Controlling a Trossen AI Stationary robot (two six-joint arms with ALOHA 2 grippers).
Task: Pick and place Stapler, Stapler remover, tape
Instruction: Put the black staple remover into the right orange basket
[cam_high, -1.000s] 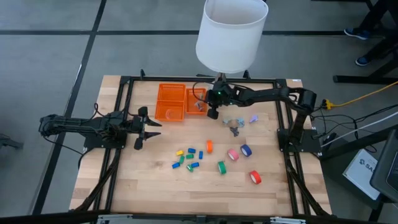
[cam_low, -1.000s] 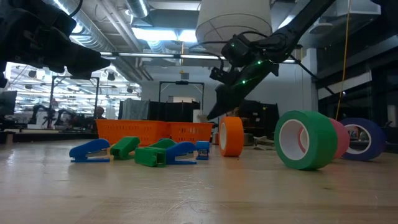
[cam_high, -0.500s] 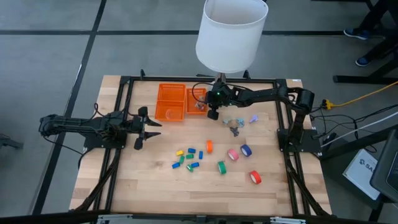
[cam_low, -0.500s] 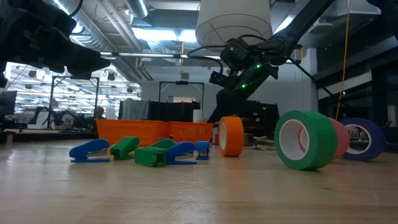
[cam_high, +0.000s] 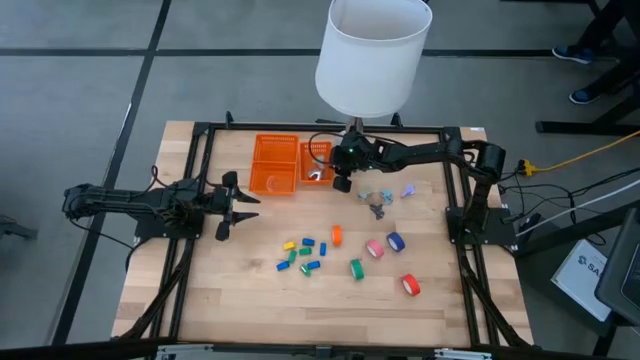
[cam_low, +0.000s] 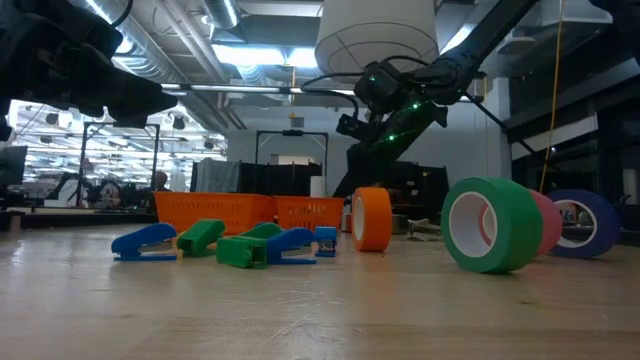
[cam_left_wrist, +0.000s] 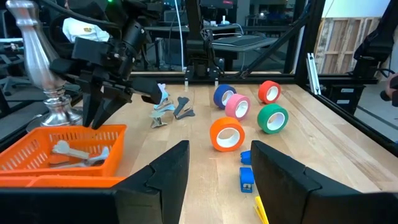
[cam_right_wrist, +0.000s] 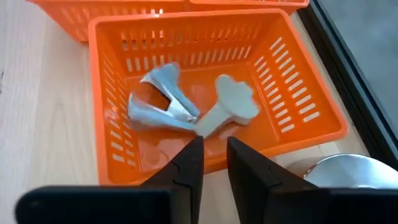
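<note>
Above the small orange basket (cam_right_wrist: 214, 99) at upper centre of the high view, the right gripper (cam_high: 341, 181) hangs with its jaws nearly closed and holding nothing. Two grey staple removers (cam_right_wrist: 163, 102) lie in that basket just below the fingers, so a remover drop looks finished and the step in hand is the pull-away. More removers (cam_high: 378, 199) lie right of the gripper on the tabletop (cam_high: 250, 290); I judge the next move calls for swinging toward the front, spreading the jaws and coming down squarely on the orange tape roll.

The tape rolls sit lower right of centre: orange (cam_high: 337, 235), pink (cam_high: 374, 248), blue (cam_high: 396, 241), green (cam_high: 356, 268) and red (cam_high: 410, 285), all loose on the wood. The little staplers (cam_high: 302, 253) cluster just left of them. A larger orange basket (cam_high: 274, 165) adjoins the small one on its left. The left gripper (cam_high: 232, 205) waits at mid-left, jaws spread wide.
</note>
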